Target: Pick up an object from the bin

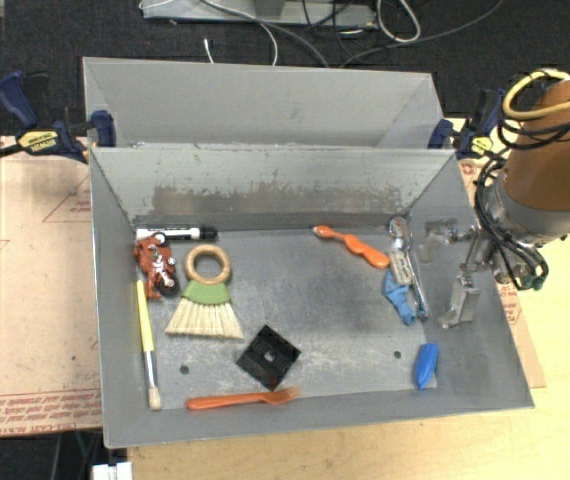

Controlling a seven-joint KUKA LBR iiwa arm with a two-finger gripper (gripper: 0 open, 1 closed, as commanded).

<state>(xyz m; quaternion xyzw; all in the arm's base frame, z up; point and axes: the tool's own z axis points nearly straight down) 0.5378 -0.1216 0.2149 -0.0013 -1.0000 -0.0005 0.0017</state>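
My gripper (460, 290) hangs low at the bin's right side, close to the sloping right wall. Nothing shows held in it. Just to its left lies a silvery metal tool with a blue part (403, 276), stretched from back to front. A small blue oblong piece (424, 365) lies in front of the gripper, near the front right corner. An orange curved handle-like thing (354, 247) rests further left, toward the back wall.
A black square piece (268, 356) and an orange fork (240, 401) lie at the front middle. At the left are a straw brush with a green top (205, 312), a wooden ring (208, 265), a marker (175, 234), a red-brown toy (155, 266) and a yellow stick (147, 343).
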